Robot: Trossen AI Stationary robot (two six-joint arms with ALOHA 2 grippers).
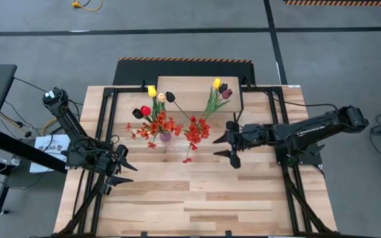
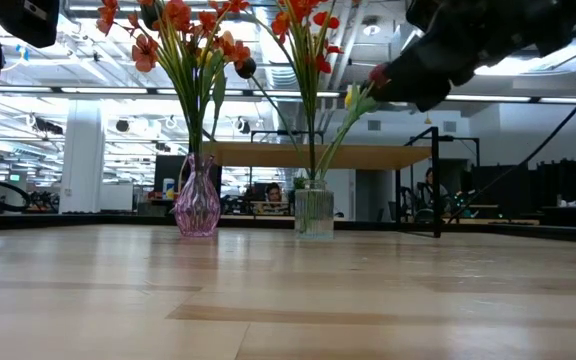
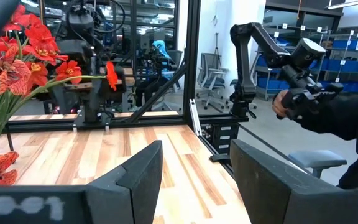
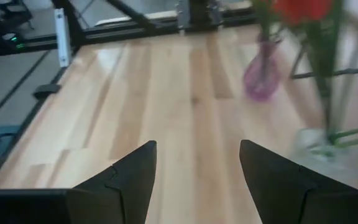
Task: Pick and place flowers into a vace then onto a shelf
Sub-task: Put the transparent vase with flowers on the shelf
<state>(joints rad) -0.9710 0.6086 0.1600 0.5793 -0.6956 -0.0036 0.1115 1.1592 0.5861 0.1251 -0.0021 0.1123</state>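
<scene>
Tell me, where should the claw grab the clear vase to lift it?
Probably low on the clear vase's glass body, coming in level from the right claw's side. It stands upright, and stems and blossoms crowd its mouth, so a grip from above looks blocked.

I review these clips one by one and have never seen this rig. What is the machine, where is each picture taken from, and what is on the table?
Two dark robot arms work at a wooden table. One picture looks straight down, one looks level across the tabletop, and two come from cameras on the wrists. The left gripper and the right gripper are both open and hold nothing. On the table stand a pink vase and a clear vase, both filled with flowers. Behind them is the low shelf, which carries neither vase.
</scene>
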